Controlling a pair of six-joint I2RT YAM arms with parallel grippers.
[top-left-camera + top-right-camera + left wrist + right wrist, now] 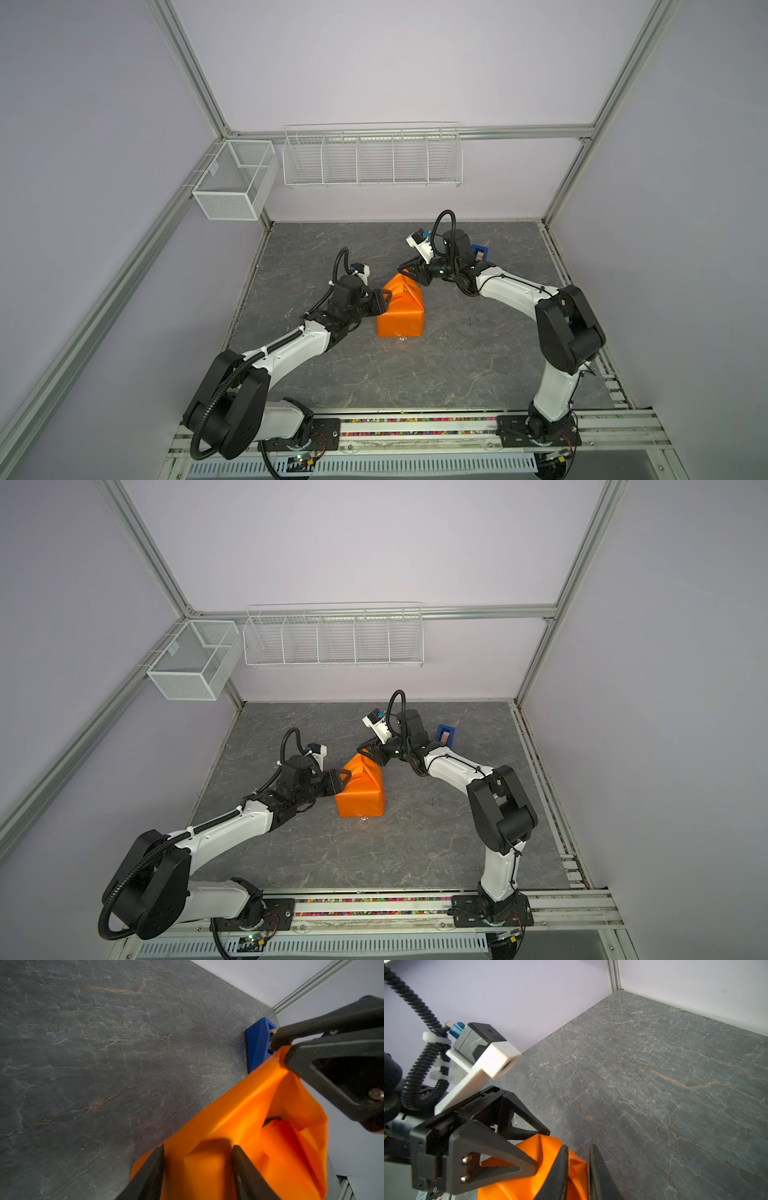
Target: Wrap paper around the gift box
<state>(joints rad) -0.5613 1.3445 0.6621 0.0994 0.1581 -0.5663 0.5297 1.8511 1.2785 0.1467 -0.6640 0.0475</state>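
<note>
Top view: thin orange wrapping paper (pixel 401 320) stands mid grey stone-look tabletop (pixel 478 357), gift box hidden inside. Right gripper (pixel 405 272) clenched on paper's far top peak. Left gripper (pixel 198 1147) jaws half apart, straddling fold at unclosed end, which faces it; left arm nearer.

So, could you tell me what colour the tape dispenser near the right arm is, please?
The dispenser is bright blue; the left wrist view shows it best.
</note>
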